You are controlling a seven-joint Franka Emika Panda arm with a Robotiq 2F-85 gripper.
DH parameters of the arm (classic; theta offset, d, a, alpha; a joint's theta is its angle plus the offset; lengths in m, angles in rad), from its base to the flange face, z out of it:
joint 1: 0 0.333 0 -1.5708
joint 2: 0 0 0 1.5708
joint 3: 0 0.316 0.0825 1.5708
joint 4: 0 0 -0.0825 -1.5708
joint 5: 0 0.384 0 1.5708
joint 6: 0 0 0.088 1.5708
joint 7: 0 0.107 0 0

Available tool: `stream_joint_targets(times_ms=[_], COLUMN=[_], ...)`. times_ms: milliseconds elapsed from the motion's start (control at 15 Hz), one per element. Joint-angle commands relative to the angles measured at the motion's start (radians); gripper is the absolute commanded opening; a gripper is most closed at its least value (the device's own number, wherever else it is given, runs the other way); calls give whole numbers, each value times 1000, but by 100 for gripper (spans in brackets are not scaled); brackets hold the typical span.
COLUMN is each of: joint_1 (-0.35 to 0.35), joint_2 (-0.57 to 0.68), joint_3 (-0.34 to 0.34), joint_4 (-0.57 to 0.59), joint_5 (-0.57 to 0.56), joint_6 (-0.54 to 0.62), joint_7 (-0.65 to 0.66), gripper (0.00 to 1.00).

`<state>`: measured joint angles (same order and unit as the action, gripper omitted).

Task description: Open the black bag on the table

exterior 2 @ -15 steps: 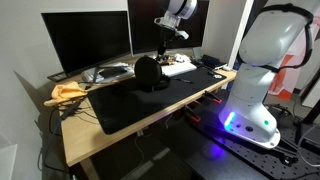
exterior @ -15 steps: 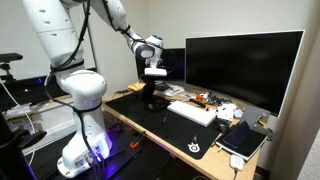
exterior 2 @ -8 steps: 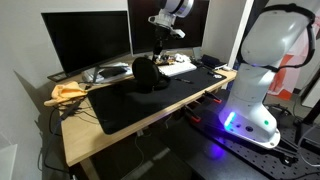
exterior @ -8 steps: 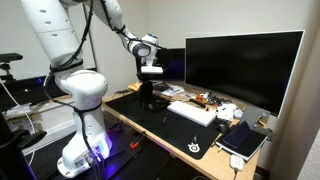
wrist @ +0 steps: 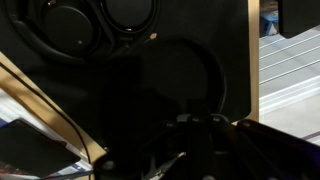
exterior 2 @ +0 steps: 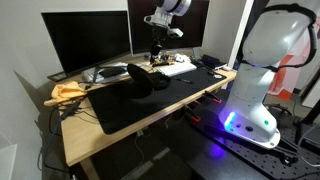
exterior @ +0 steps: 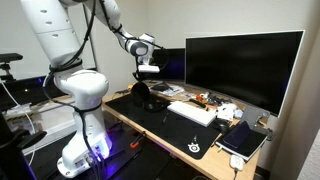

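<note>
A white arm (exterior: 108,16) reaches over the table (exterior: 128,120). Its pincer (exterior: 146,82) points down, gripping the black bag (exterior: 143,97). The bag sits on a black mat (exterior: 175,128) near the table's end beside the robot's base. A white keyboard (exterior: 192,113) lies mid-table, in front of a large monitor (exterior: 240,65) along the back edge. A dark notebook (exterior: 243,140) lies near the opposite end.

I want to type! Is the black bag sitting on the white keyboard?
No, the black bag sits on the black mat, apart from the white keyboard.
</note>
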<state>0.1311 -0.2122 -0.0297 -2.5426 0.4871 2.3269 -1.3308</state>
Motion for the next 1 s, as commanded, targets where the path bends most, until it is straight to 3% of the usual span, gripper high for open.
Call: stream_joint_targets(times_ms=[0,400,933], joint_1=[5,-1,-59], joint_2=[-22,-37,-116], joint_3=[8,3,-20], joint_4=[22,16,-78], joint_5=[-31,-46,-164], joint_6=[-73,-90,-65], joint_7=[16,11,104], gripper=[0,0,0])
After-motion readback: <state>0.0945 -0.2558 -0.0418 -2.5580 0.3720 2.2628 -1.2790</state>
